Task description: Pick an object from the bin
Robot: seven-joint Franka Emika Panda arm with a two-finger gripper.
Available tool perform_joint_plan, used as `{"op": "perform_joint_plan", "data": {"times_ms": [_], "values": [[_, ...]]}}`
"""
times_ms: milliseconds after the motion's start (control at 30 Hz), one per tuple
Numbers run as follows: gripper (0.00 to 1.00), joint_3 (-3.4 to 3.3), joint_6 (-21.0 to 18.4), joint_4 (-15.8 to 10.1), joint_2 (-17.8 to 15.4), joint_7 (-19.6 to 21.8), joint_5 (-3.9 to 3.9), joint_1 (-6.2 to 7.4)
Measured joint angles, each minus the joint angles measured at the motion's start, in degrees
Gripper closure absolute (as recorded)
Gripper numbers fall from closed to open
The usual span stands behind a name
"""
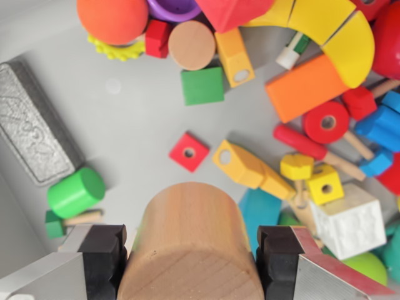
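A large plain wooden cylinder fills the bottom centre of the wrist view, and my gripper is shut on it, one black pad pressed to its left side and the other on its right. It hangs above the grey bin floor. Below lie many coloured toy blocks: a small red square with a hole, a green cube, a yellow bar with a hole, and a green cylinder.
A grey textured metal block lies at the wrist view's left. An orange ball, a round wooden disc, a yellow arch and an orange block crowd the top. A white cube sits at the lower right.
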Motion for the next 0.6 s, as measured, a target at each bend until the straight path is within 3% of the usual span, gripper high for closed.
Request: {"op": "perform_joint_plan", "data": {"times_ms": [600], "values": [[1.0,0.0,-6.51,3.68,-2.76,0.1,-0.05,0.0]]}}
